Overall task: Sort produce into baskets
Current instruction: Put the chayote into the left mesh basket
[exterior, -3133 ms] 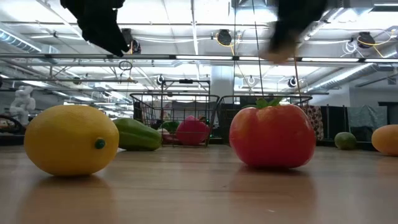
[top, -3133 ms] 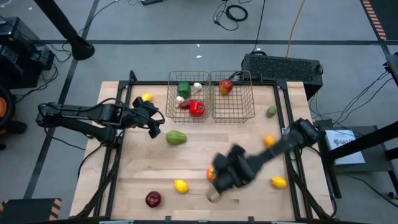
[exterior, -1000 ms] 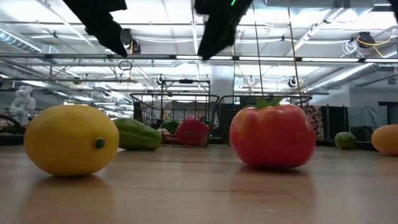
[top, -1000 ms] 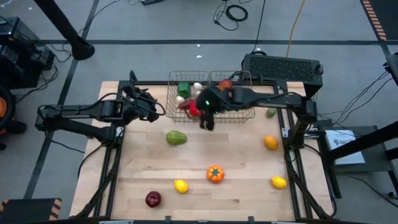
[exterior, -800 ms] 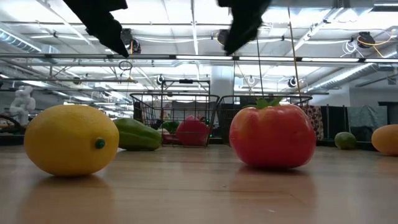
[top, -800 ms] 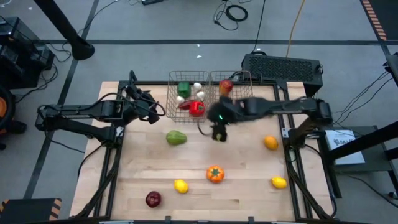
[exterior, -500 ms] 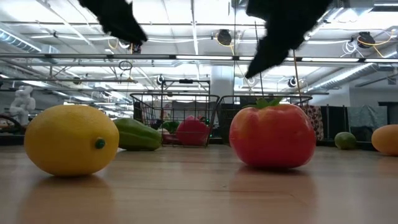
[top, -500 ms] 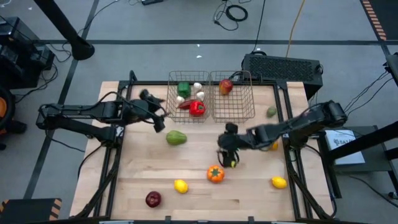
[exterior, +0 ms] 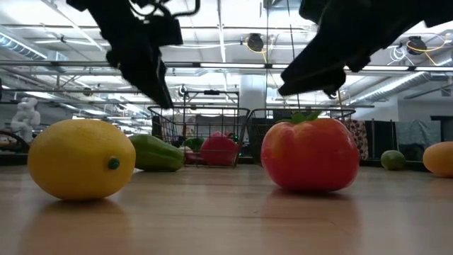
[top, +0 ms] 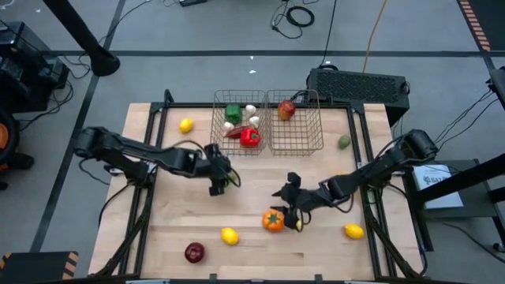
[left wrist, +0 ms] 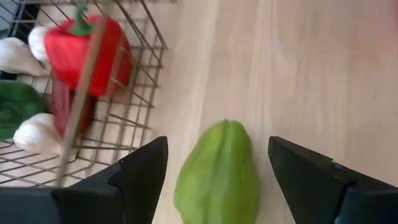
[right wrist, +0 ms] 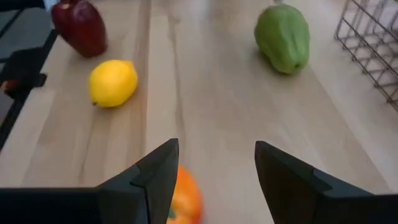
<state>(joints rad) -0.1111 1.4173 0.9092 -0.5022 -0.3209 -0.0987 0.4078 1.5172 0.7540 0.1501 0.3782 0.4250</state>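
Observation:
Two wire baskets (top: pixel 241 126) (top: pixel 297 122) stand at the table's far middle. The left one holds red and green peppers and garlic, the right one a red apple (top: pixel 286 109). My left gripper (left wrist: pixel 217 180) is open, a finger on either side of a green fruit (left wrist: pixel 219 171) lying on the table near the left basket. In the high view the gripper (top: pixel 218 180) hides that fruit. My right gripper (right wrist: pixel 214 177) is half open, well above the table beside an orange-red tomato (top: pixel 272 221), which shows at the right wrist view's lower edge (right wrist: pixel 185 198).
Loose on the table: lemons (top: pixel 229 235) (top: pixel 354 230) (top: pixel 186 125), a dark red apple (top: pixel 194 252) and a small green fruit (top: pixel 345 142). A black box (top: pixel 359 85) stands behind the right basket. Bare wood lies between the two grippers.
My right gripper has swung from over the baskets toward the table's near edge and come down beside the tomato. My left gripper has gone from beside the left basket toward the near right and down, over the green fruit. The produce has stayed in place.

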